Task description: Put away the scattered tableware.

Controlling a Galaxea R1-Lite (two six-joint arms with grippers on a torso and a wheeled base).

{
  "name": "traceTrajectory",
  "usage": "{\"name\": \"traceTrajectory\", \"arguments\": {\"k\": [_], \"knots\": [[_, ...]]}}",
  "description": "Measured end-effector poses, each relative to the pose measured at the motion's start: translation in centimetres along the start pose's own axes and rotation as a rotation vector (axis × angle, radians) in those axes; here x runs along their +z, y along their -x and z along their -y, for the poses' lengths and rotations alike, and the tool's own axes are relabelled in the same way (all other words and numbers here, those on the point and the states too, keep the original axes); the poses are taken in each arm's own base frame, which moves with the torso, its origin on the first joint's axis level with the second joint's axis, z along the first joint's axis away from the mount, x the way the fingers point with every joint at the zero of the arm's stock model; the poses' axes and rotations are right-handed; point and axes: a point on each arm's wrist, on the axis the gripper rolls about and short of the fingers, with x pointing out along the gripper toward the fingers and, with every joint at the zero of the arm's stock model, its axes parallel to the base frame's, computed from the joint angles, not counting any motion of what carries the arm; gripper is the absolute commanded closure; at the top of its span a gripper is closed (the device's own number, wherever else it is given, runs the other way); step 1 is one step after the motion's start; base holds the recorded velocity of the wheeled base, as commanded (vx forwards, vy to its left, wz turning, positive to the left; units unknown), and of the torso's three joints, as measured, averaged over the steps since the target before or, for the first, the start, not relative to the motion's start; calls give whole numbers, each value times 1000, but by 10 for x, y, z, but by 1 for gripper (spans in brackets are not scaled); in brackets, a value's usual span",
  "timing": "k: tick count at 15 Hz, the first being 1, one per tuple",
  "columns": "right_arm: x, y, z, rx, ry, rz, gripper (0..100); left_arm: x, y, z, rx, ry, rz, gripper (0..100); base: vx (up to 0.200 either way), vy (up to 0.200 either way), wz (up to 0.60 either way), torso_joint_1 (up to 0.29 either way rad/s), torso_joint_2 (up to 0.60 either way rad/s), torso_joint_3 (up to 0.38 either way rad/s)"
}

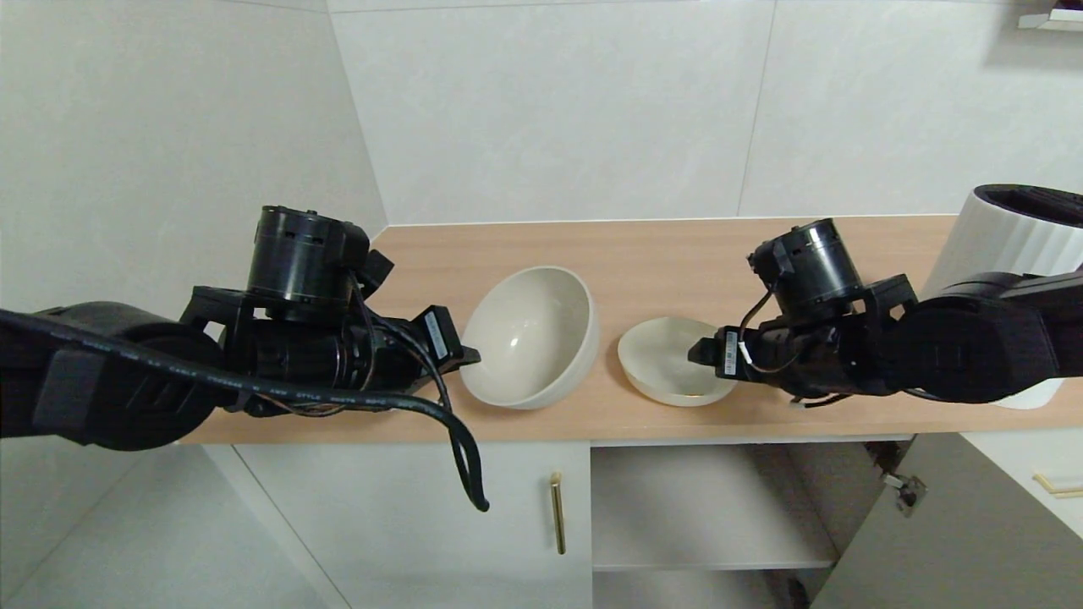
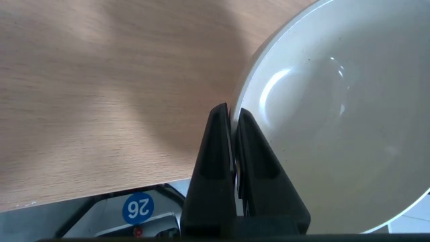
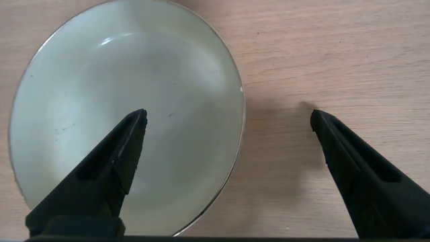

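The left gripper has its two black fingers pressed together on the thin rim of a large cream ceramic bowl. The bowl is tipped up on its side near the front edge of a light wooden counter. The right gripper hangs spread wide above a small, shallow, pale glazed dish just beside the bowl, one finger over its inside and the other over bare wood. The pinch on the rim looks slight for a glossy, heavy bowl. It could slip or swing when lifted, striking the dish or falling off the edge.
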Motion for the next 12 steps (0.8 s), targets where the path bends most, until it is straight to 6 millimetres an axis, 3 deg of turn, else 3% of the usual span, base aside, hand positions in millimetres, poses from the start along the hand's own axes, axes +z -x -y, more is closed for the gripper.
{"name": "traceTrajectory", "arguments": {"k": [1, 12], "knots": [[0, 0, 0, 0, 1, -1, 100, 0, 0, 0, 0, 0, 0, 100, 0, 0, 0, 0, 0, 0], [3, 8, 1, 17, -7, 6, 100, -1, 8, 1, 6, 1, -6, 100, 0, 0, 0, 0, 0, 0]]}}
